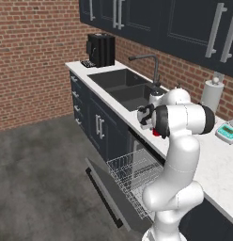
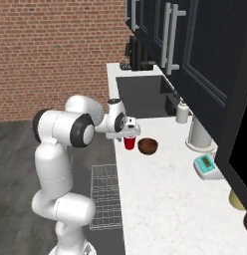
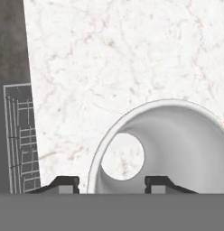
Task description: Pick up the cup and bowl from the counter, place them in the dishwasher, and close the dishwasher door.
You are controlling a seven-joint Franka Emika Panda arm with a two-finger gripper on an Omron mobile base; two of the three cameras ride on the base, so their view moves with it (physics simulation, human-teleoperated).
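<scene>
Now the gripper [image 2: 128,133] straddles the cup's [image 2: 129,143] rim with jaws half-narrowed (firm grip unconfirmed), so squeeze squarely, avoiding the bowl [image 2: 148,146] at three o'clock.

Cup [image 1: 156,133] largely hidden behind the arm in the left base view; its rim [image 3: 132,117] cut off by the hand view's bottom edge. Pincer grip undeterminable.

Even, bright, diffuse light with no clear source; shadows are soft and faint. Everything is rendered sharp, without blur or edge distortion. The white table [image 2: 160,199] shows no glare, the upper cabinets [image 2: 205,55] read near-black
</scene>
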